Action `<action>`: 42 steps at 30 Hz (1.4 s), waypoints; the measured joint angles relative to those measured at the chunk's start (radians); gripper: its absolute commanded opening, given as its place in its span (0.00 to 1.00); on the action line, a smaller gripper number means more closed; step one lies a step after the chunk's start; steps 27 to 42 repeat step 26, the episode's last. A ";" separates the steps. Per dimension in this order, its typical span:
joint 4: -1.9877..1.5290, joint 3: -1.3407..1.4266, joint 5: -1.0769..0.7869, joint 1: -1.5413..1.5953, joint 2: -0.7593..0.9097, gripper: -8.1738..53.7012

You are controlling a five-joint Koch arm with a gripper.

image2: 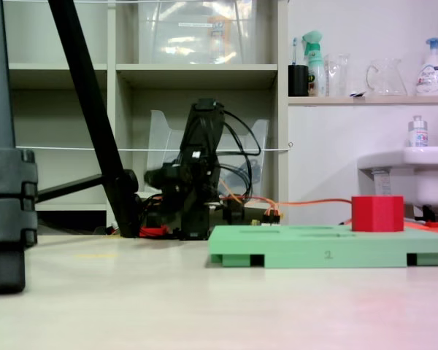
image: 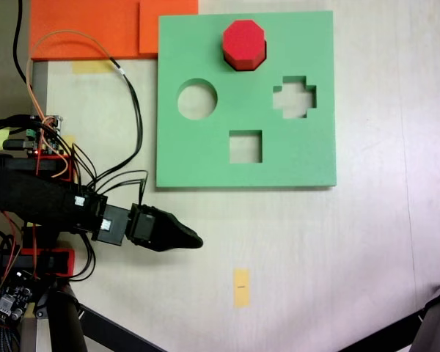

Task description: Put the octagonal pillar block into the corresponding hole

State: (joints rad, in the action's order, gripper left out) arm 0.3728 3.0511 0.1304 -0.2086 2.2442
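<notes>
Red octagonal pillar block (image: 243, 42) hides its hole in the green board (image: 205, 158) — end effector (image: 194, 240) tips overlap, state unclear.

Orange foam sheets (image: 95, 29) at table corner, yellow tape strip (image: 240, 287) on tabletop; shelving (image2: 197, 69), spray bottles (image2: 316, 58)

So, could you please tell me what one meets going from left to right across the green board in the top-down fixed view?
Round cutout → square cutout and octagonal pillar block, which overlap in left-right position → cross-shaped cutout.
</notes>
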 measured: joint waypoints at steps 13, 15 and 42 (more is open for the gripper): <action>-0.337 0.015 -0.107 0.029 0.000 0.69; -0.337 0.015 -0.107 0.029 0.000 0.69; -0.337 0.015 -0.107 0.017 0.000 0.69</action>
